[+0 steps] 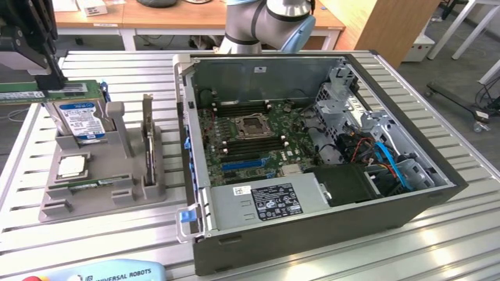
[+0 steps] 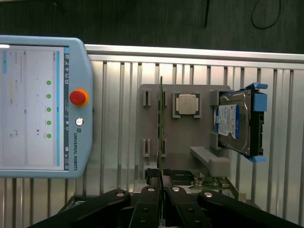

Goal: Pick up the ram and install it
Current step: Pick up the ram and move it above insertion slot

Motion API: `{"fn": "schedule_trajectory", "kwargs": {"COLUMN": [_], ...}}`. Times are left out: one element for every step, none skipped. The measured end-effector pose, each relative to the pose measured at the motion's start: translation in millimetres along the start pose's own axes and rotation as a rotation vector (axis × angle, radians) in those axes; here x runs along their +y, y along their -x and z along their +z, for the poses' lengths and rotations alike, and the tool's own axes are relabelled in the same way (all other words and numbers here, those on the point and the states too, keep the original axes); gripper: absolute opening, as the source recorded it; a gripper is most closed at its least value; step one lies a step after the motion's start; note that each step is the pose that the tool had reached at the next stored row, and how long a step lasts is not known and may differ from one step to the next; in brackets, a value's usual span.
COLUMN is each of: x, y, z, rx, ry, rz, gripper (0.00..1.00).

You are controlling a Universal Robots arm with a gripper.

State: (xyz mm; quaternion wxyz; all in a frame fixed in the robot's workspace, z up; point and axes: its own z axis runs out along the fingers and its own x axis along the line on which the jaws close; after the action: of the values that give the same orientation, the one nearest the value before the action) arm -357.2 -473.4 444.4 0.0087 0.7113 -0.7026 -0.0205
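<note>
My gripper [image 1: 50,81] hangs at the exterior view's far left, above the grey parts holder [image 1: 117,175], shut on the ram [image 1: 55,92]. The ram is a long green stick with a white label, held level over the hard drive. In the wrist view the gripper [image 2: 161,184] pinches the ram [image 2: 160,128], seen edge-on as a thin green line over the holder's slots [image 2: 147,147]. A second green stick [image 1: 88,186] lies in the holder's front slots. The open computer case [image 1: 199,228] stands to the exterior view's right, its motherboard memory slots [image 1: 248,146] exposed.
A silver hard drive with a blue label [image 1: 78,120] [image 2: 232,121] stands in the holder, and a square processor [image 1: 72,165] [image 2: 186,103] lies beside it. A teach pendant [image 2: 38,107] [image 1: 109,273] rests on the slatted table. The arm's base [image 1: 270,23] stands behind the case.
</note>
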Motion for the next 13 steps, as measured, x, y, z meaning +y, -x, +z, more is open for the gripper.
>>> {"fn": "schedule_trajectory", "kwargs": {"x": [-1.2, -2.6, -4.0, -5.5, -7.0, -8.6, -10.1, -11.5, -13.0, -14.4, -15.7, -16.9, -18.1], "y": [0.0, 0.0, 0.0, -0.1, -0.1, -0.1, -0.1, -0.1, -0.1, -0.2, -0.2, -0.2, -0.2], "z": [0.0, -0.1, -0.1, -0.2, -0.2, -0.3, -0.4, -0.4, -0.5, -0.6, -0.6, -0.7, -0.7], "rx": [0.0000, 0.0000, -0.0001, -0.0001, -0.0001, 0.0000, -0.0001, -0.0001, 0.0000, -0.0001, 0.0000, -0.0001, -0.0001], "ry": [0.0000, 0.0000, 0.0000, -0.0001, -0.0001, 0.0000, 0.0001, 0.0000, 0.0000, -0.0001, 0.0000, 0.0000, 0.0000], "rz": [0.000, 0.000, 0.000, 0.000, 0.000, 0.000, 0.000, 0.000, 0.000, 0.000, 0.000, 0.000, 0.000], "gripper": [0.11, 0.11, 0.11, 0.11, 0.11, 0.11, 0.11, 0.11, 0.11, 0.11, 0.11, 0.11, 0.11]}}
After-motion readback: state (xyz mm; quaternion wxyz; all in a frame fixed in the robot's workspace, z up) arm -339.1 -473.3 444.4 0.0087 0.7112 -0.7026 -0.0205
